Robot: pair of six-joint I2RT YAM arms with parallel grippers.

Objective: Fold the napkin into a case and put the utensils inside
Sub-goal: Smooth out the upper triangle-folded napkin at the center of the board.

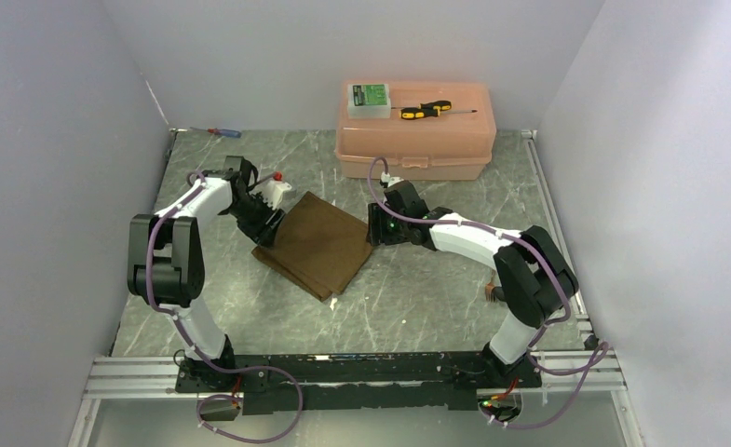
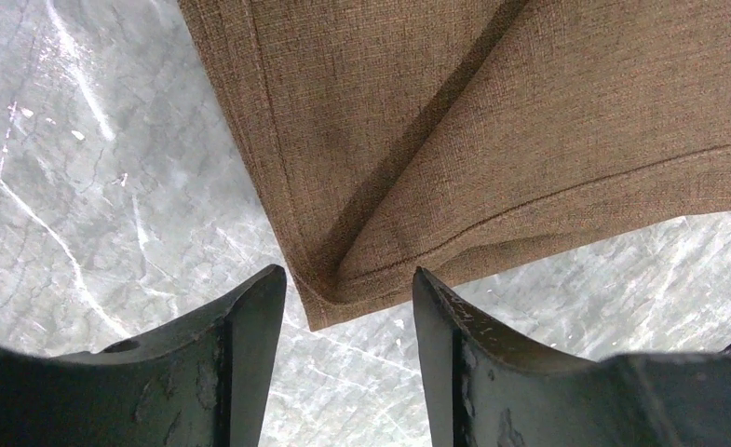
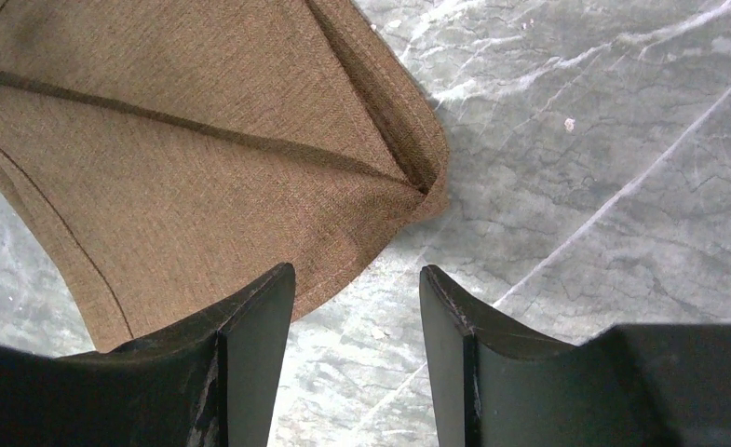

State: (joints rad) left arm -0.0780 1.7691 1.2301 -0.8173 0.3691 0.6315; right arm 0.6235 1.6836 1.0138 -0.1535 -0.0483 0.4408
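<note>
Left wrist view: napkin [image 2: 492, 140] corner lies just before the spread, empty left hand [image 2: 347, 271].

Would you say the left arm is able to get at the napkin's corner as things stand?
Probably yes: the left gripper stands open right at a folded corner of the napkin, and nothing lies between them.

Napkin [image 1: 315, 244]: one. Pink box [image 1: 415, 135]: one. Screwdrivers [image 1: 425, 111]: three.

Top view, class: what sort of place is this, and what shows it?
Likely a robot lab cell: a left arm and right arm on a rail, white walls around a marbled table.
</note>
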